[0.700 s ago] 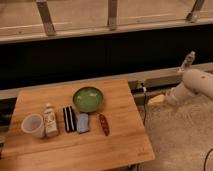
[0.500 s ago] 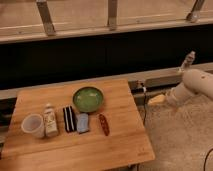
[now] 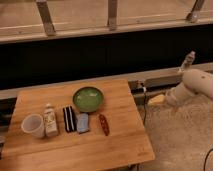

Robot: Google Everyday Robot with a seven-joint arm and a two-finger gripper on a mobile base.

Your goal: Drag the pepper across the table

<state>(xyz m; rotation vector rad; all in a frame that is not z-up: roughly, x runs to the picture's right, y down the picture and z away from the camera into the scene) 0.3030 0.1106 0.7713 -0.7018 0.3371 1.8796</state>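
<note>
The pepper is a small dark red chili lying on the light wooden table, just right of the blue sponge and in front of the green bowl. My white arm reaches in from the right, off the table. My gripper hangs just past the table's back right corner, well away from the pepper and to its upper right.
A black-and-white striped block, a small bottle and a white cup stand in a row left of the sponge. A dark wall with a rail runs behind the table. Carpet floor lies to the right.
</note>
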